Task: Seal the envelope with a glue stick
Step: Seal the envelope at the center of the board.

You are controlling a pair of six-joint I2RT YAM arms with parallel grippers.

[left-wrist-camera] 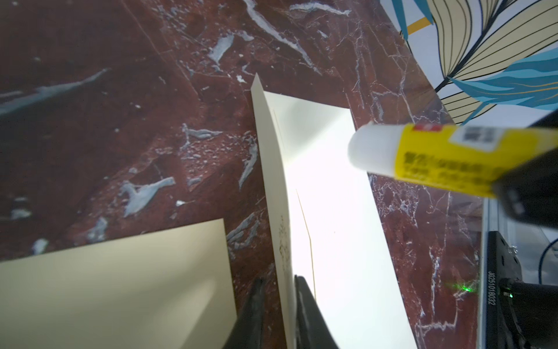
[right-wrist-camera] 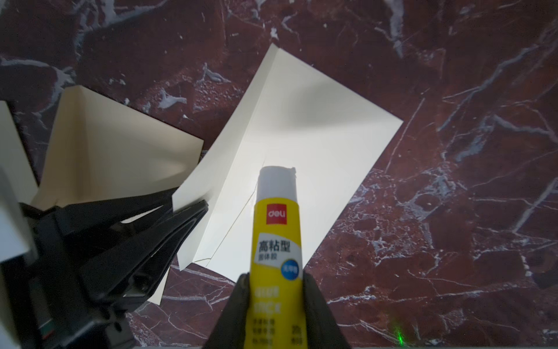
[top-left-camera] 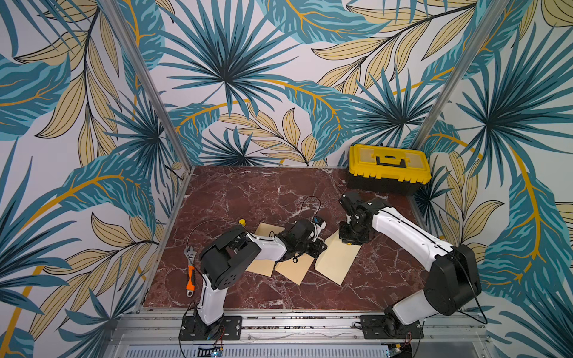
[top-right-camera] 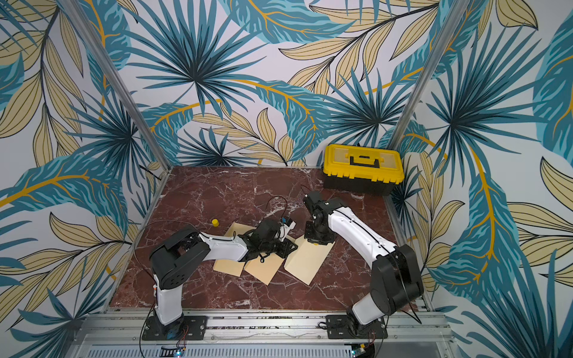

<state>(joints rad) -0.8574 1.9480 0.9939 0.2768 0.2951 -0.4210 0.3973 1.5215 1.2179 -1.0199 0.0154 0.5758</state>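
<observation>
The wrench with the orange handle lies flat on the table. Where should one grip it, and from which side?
Probably the orange handle, from straight above, pinched across its narrow width. The wrench lies flat, so only its two thin sides are free, and the handle is its long, straight part.

overhead stereo pair, close wrist views

Robot lab booth: leaf-print walls [top-left-camera: 279, 77], aluminium posts [top-left-camera: 144, 77], marbled desk [top-left-camera: 248, 192], arms [top-left-camera: 210, 297] bolted at 6 o'clock, toolbox [top-left-camera: 389, 162] at 1 o'clock.
</observation>
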